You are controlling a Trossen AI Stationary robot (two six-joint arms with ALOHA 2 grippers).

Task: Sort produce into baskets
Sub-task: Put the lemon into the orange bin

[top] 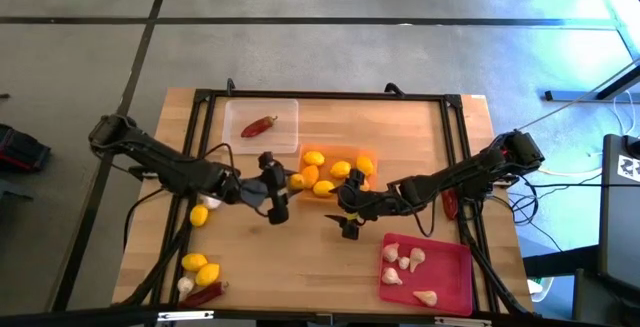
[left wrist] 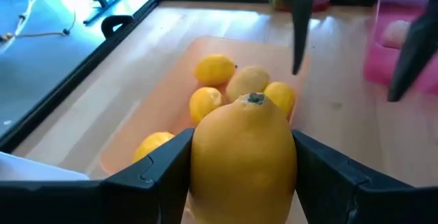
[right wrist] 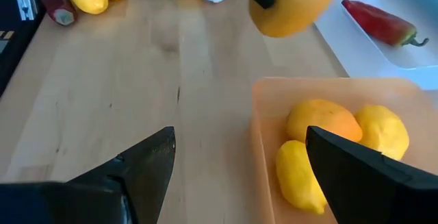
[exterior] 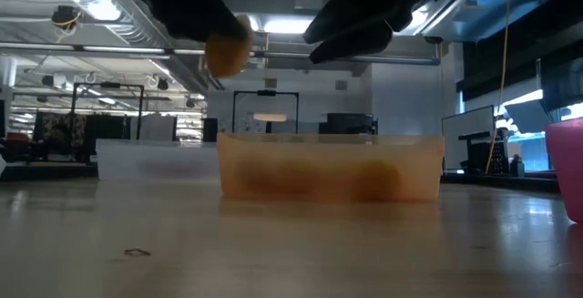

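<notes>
My left gripper [top: 290,182] is shut on a yellow lemon [left wrist: 244,157] in the air just left of the orange tray [top: 368,155], which holds several lemons [top: 340,170]. The held lemon also shows in the low view [exterior: 226,54], above the tray's rim. My right gripper [top: 342,219] is open and empty, just in front of the orange tray. The clear tray [top: 285,137] holds one red chili [top: 259,125]. The red-pink tray [top: 450,289] holds several garlic bulbs [top: 404,259]. My left gripper pinches the lemon's two long sides [left wrist: 198,162] between its two fingers [left wrist: 157,166]. The fingers come from the table's left, slanting down. The lemon's stem end [left wrist: 255,99] points ahead toward the orange tray. The lemon is lifted clear of the table.
Loose produce lies at the table's near left: lemons [top: 199,215] [top: 194,262], a garlic bulb [top: 185,285] and a red chili [top: 205,294]. Another chili [top: 450,204] lies beside the right arm. A black frame [top: 330,95] rims the table.
</notes>
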